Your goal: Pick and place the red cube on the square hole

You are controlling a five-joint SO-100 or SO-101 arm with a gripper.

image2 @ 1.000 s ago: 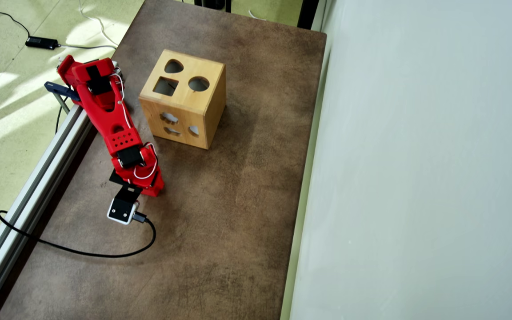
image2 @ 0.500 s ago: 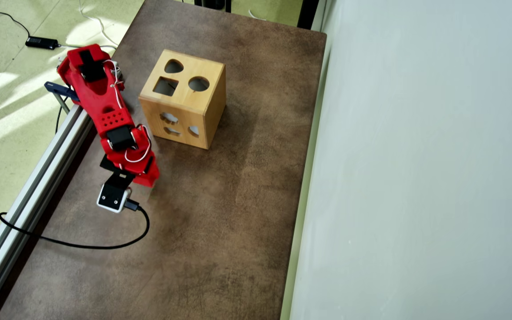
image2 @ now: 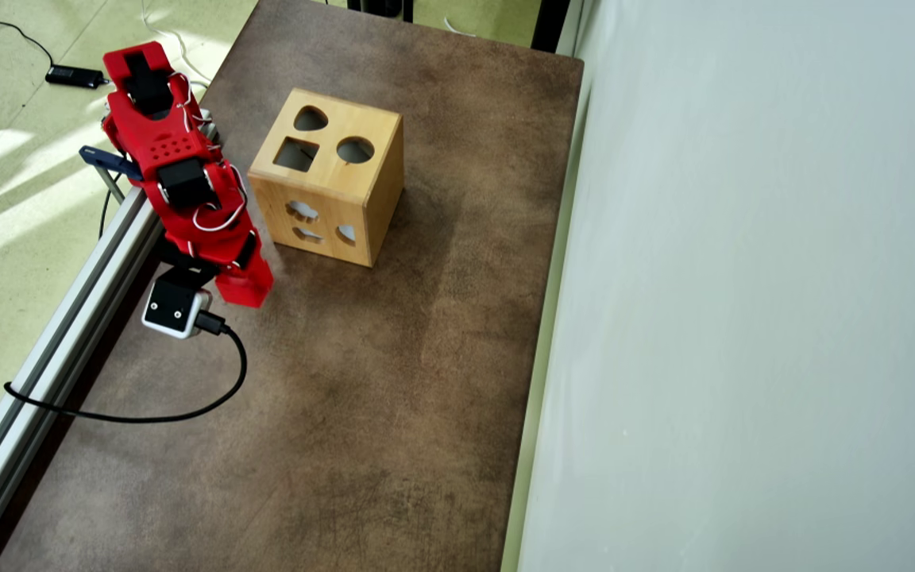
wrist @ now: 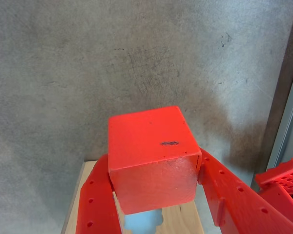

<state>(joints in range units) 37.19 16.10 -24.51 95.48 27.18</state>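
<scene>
In the wrist view a red cube (wrist: 154, 158) with a small dark mark on top sits between my two red fingers (wrist: 95, 200), which press on its left and right sides. My gripper (wrist: 154, 163) is shut on it. Below the cube is part of a wooden box (wrist: 183, 219) with a pale blue shaped opening. In the overhead view the wooden box (image2: 346, 187) stands at the back of the brown table, with a square hole (image2: 296, 153) on its top beside a round and a drop-shaped hole. My gripper (image2: 245, 286) hangs left of and in front of the box, and the cube blends into it.
An aluminium rail (image2: 68, 310) runs along the table's left edge, with the arm's base (image2: 148, 103) clamped on it. A black cable (image2: 187, 409) loops from the wrist camera (image2: 175, 306) across the table. A pale wall (image2: 743, 318) borders the right side.
</scene>
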